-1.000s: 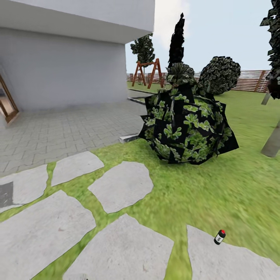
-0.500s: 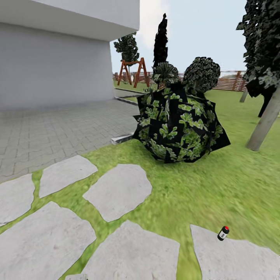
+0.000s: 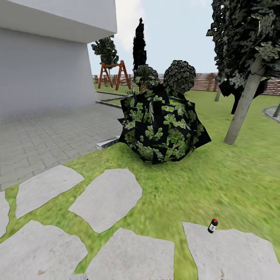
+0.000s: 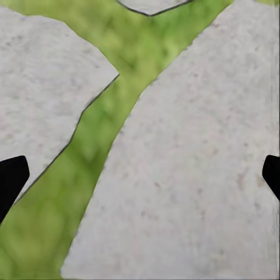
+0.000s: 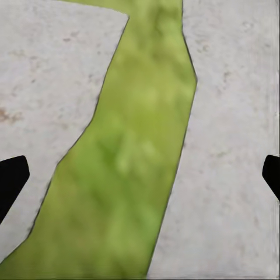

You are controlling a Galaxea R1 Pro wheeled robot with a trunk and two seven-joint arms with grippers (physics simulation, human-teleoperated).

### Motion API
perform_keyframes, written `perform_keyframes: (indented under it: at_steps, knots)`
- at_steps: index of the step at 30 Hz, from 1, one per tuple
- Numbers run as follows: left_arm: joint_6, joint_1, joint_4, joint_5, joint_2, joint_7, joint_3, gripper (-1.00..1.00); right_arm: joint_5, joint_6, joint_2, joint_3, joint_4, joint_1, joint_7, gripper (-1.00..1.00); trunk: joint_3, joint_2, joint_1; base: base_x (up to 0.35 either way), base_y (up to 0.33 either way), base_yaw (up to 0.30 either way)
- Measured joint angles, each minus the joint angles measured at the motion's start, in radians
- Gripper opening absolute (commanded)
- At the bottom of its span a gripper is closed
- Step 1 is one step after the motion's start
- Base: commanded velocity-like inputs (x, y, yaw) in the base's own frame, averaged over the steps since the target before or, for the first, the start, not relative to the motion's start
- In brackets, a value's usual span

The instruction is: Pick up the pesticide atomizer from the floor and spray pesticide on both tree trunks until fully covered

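Pesticide atomizer upright at stone slab edge, well ahead-right of both hands, untouched. Left hand and right hand point down at paving, fingers spread, empty, ready for pickup. Tree trunk well beyond.

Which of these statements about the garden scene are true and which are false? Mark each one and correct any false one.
1. The pesticide atomizer stands at the edge of a stone slab. True.
2. The atomizer's top is blue. False: it is red.
3. A leafy bush sits on the grass beyond the slabs. True.
4. The left claw holds the atomizer. False: its fingertips are wide apart over paving, holding nothing.
5. A leaning tree trunk rises right of the bush. True.
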Motion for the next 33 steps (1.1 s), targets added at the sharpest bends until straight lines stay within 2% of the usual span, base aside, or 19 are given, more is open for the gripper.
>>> perform_keyframes:
  at_steps: [33]
  knots:
    - [0.000,0.000,0.000,0.000,0.000,0.000,0.001,1.00,0.000,0.000,0.000,0.000,0.000,0.000,-0.001,1.00,0.000,0.000,0.000,0.004,0.003,-0.300]
